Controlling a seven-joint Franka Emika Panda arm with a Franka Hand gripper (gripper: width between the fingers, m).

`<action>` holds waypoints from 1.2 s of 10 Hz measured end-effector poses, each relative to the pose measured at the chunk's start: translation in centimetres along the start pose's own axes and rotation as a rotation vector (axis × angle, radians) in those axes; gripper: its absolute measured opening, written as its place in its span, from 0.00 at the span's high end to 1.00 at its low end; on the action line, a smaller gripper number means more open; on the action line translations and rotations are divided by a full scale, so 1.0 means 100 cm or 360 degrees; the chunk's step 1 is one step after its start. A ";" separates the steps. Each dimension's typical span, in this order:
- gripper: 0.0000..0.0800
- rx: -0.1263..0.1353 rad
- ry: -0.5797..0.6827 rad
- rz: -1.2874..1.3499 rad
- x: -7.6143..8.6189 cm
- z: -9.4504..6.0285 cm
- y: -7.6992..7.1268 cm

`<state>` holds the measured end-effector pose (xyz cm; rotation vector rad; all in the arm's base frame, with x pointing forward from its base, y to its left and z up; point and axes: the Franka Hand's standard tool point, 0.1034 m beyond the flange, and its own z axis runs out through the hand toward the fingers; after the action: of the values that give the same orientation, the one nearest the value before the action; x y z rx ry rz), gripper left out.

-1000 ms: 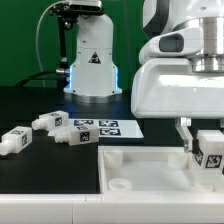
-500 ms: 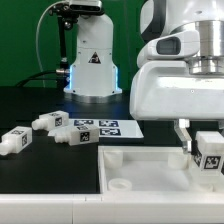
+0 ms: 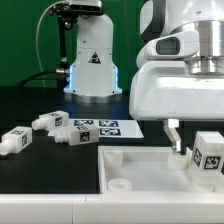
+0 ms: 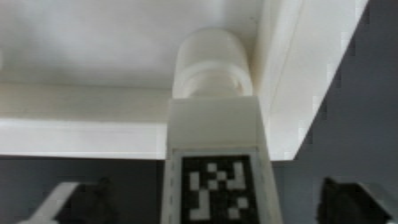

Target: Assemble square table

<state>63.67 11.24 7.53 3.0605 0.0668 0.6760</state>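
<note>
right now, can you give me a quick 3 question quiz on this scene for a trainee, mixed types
1. Count: how many loose legs lie on the table, away from the square panel?
2. Choose: the tagged leg at the gripper is (a) on the marker board, (b) at the square panel, (c) among the loose legs.
3. True or false: the jaws are clamped tight on the tagged leg.
Key: 1 three; 2 b; 3 false, the wrist view shows a gap between the tagged leg and each finger.
</note>
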 end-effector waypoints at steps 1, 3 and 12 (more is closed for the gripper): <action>0.21 -0.0002 -0.0044 0.0001 0.001 0.000 0.000; 0.20 -0.0004 -0.0148 0.0010 0.011 -0.007 0.005; 0.54 -0.0030 -0.0705 0.0238 0.014 -0.001 0.008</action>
<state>64.96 10.53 8.23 3.1347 -0.1704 -0.0130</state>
